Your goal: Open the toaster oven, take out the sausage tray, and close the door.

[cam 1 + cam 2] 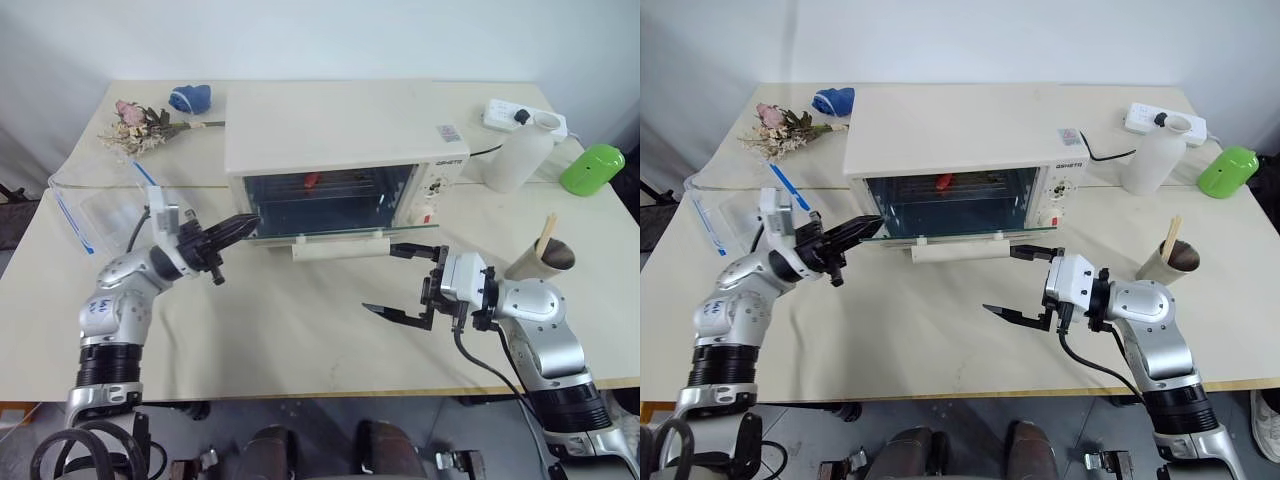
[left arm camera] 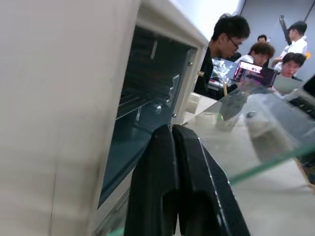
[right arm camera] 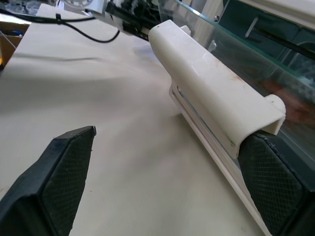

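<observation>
The right gripper [image 1: 398, 282] sat nearest the camera, its 2 black fingers spread wide and holding nothing, one finger [image 3: 275, 189] just beside the right end of the door's cream bar handle [image 1: 339, 248], the other well out over the bare table [image 1: 300, 340]. Outward from there, the door [image 1: 330, 236] was tilted partly open in front of the toaster oven [image 1: 345, 160], its handle running left to right along the front edge.

The left gripper [image 1: 238, 229] had its 2 fingers pressed together, empty, pointing at the oven's front left corner, where the door's left edge met the opening.

Inside the oven, behind the partly lowered glass, a red sausage [image 1: 311, 181] showed toward the back; the sausage tray under it was too dim to make out. It lay beyond both grippers, deeper into the oven, and its long side probably ran parallel to the handle.

Judging from this, the left gripper was nearer the opening, but it would have to part its fingers before it could take the tray's front rim, and the partly open door lay between the right arm and the cavity.
</observation>
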You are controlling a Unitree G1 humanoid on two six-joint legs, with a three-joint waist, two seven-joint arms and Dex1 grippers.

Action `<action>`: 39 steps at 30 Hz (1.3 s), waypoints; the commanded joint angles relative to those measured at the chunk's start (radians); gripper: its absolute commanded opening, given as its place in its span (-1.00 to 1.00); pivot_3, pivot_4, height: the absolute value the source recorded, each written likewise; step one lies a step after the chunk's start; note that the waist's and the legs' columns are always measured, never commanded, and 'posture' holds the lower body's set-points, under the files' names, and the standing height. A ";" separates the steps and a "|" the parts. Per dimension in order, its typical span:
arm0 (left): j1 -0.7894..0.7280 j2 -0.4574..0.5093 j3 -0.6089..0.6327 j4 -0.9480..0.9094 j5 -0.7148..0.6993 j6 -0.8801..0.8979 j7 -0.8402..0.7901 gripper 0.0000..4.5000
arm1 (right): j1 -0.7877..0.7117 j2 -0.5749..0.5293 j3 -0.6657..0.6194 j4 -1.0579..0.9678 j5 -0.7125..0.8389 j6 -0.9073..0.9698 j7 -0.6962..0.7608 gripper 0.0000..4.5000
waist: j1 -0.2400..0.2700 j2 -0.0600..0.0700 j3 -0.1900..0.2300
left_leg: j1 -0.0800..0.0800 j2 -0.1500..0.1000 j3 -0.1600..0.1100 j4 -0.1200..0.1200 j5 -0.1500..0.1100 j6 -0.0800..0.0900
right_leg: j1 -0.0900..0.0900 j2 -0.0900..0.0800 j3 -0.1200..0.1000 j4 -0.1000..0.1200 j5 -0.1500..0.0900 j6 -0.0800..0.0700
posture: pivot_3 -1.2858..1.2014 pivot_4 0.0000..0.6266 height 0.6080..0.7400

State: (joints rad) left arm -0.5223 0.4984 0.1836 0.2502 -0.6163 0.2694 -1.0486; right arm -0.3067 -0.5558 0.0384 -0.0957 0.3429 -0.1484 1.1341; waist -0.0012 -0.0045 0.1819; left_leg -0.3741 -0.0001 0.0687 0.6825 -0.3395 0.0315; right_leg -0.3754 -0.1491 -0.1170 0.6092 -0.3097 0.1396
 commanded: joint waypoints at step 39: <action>0.548 -0.014 0.171 -0.490 -0.016 -0.056 0.121 0.65 | -0.443 0.151 0.347 0.303 -0.764 0.088 -0.810 1.00 | -0.030 0.002 0.001 | 0.000 0.002 0.001 -0.001 0.001 -0.001 | -0.002 -0.001 0.001 0.001 0.000 -0.001 | 0.03 -0.52 1.00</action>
State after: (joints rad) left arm 0.0118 0.4854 0.3224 -0.1743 -0.6021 0.2333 -0.9466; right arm -0.7150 -0.4157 0.3665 0.1564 -0.3541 -0.0131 0.3880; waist -0.0314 -0.0027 0.1832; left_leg -0.3741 0.0020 0.0682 0.6816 -0.3388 0.0303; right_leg -0.3778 -0.1498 -0.1159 0.6108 -0.3100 0.1385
